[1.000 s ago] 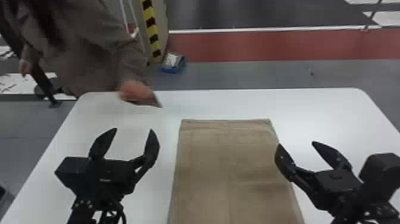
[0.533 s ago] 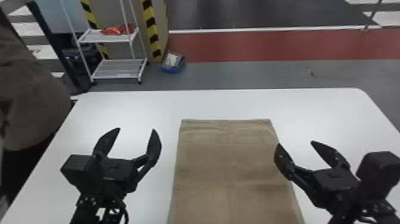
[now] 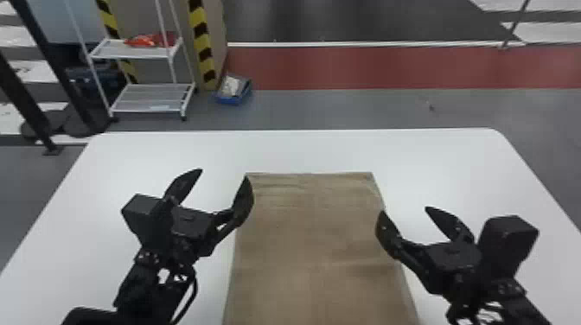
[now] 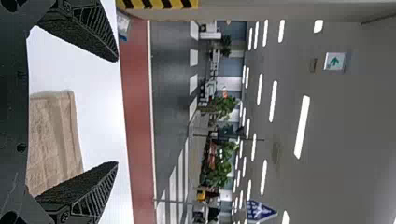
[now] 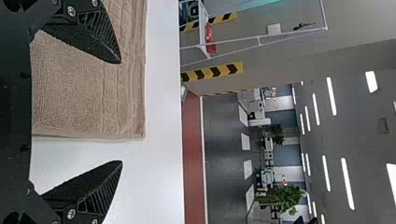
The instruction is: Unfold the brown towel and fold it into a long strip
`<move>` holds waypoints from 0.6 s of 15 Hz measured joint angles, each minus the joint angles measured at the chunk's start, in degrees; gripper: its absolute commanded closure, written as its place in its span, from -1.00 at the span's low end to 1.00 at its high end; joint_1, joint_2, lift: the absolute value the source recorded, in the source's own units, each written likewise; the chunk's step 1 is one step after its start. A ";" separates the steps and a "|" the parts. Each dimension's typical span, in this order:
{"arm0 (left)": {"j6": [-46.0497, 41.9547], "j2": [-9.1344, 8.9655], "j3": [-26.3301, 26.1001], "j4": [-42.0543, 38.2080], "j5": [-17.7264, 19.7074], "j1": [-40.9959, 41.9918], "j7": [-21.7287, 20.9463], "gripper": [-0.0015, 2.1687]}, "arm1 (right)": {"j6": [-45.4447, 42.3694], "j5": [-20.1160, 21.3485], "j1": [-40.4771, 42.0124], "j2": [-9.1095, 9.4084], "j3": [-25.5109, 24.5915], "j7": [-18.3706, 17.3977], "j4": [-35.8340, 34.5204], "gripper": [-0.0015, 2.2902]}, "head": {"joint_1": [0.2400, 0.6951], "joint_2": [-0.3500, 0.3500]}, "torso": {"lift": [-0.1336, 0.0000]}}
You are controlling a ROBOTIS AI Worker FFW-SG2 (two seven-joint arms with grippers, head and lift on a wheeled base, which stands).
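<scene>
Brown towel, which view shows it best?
The head view, with the widest stretch of towel and both far corners. The left wrist view shows its far left corner; the right wrist view, its far right corner and weave, close up.

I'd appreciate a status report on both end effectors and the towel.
Left end effector, right end effector: open, empty, above the table, one near each side of the brown towel. Towel lying flat. Nothing seen on its visible part.
</scene>
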 measured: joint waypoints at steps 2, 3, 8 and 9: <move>4.18 0.18 0.25 2.14 0.62 -2.42 -2.59 -0.86 | -0.09 -0.33 -2.09 -1.41 1.02 0.04 2.20 -0.89 | 1.00 -0.03 | -0.76; 5.95 0.22 0.12 3.99 0.27 -4.33 -3.90 -0.86 | -0.07 -0.63 -2.68 -1.98 1.24 0.03 3.01 -0.89 | 1.00 -0.04 | -0.76; 5.61 -0.25 -1.98 14.91 -2.71 -12.56 -5.19 -0.80 | 0.22 -1.48 -4.83 -4.02 2.46 0.12 5.76 -0.89 | 1.00 -0.07 | -0.76; 4.48 -0.27 -2.32 17.32 -3.33 -13.93 -5.27 -0.80 | 0.28 -1.53 -5.08 -4.24 2.74 0.12 6.00 -0.89 | 1.00 -0.07 | -0.76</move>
